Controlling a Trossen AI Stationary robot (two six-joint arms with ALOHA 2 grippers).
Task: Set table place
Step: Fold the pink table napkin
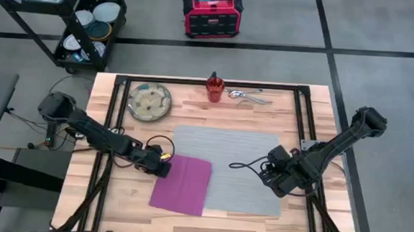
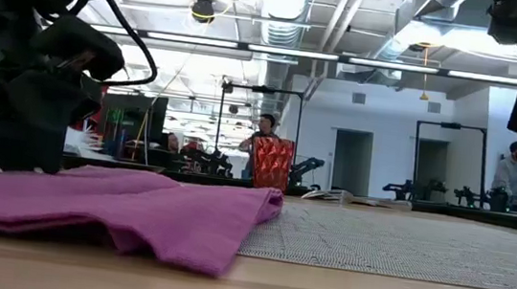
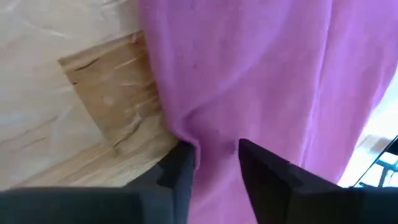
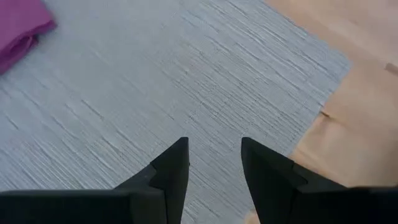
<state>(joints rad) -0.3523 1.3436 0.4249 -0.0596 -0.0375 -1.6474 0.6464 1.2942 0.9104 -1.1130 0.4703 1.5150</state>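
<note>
Magenta napkin lies rumpled, overlapping grey mat, left claw open at its edge

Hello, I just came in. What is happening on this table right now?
A two-armed robot is setting a place. The left pincer is open around the edge of the magenta napkin, which lies partly on the grey mat and partly on the table. The right pincer hovers open over the mat's right part and holds nothing. The plate, the orange-red cup and the cutlery wait along the far edge, not yet placed.
</note>
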